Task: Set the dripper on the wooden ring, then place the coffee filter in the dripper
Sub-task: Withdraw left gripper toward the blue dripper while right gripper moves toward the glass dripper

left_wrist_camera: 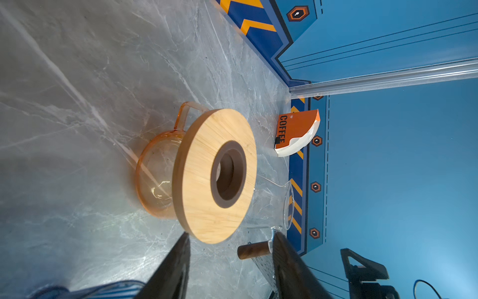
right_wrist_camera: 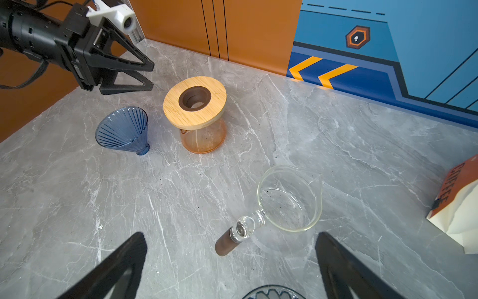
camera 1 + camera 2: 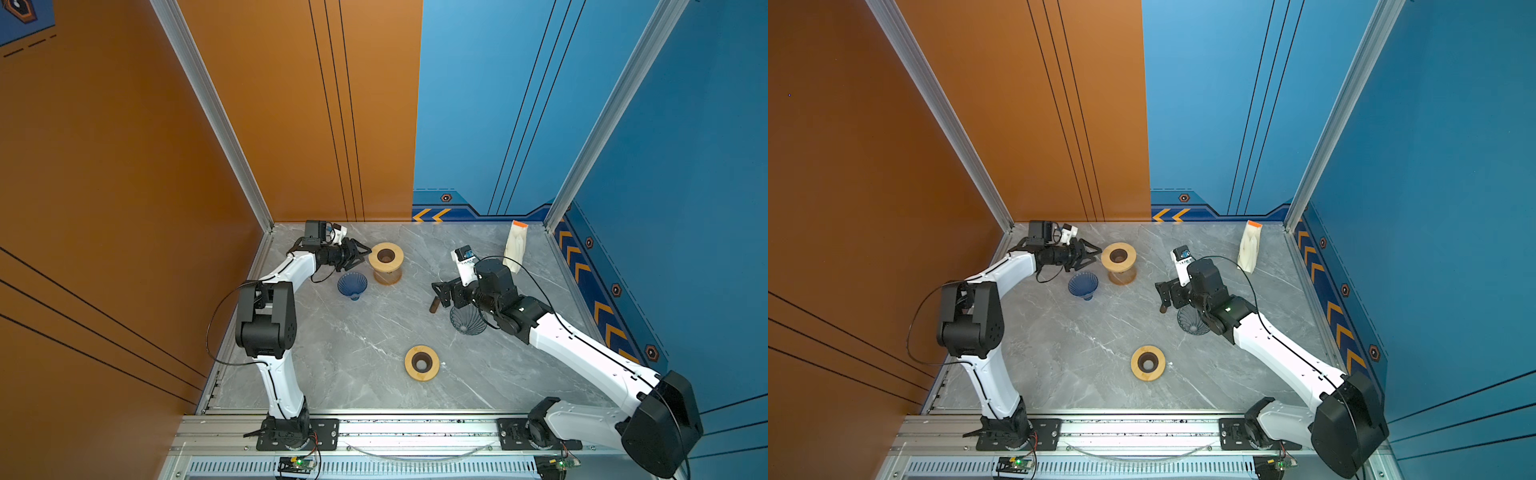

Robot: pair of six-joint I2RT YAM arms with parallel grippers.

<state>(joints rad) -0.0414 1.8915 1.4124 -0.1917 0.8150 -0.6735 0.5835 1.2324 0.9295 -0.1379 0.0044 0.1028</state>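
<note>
A pack of white coffee filters in an orange sleeve marked COFFEE leans at the back right corner. A blue ribbed dripper lies on its side at the back left. My left gripper hovers just above and behind it, open and empty. A second, dark ribbed dripper sits under my right wrist. My right gripper is wide open and empty.
An orange glass carafe topped by a wooden ring stands right in front of the left gripper. A clear glass pitcher with a wooden handle lies below the right gripper. Another wooden ring sits near the front.
</note>
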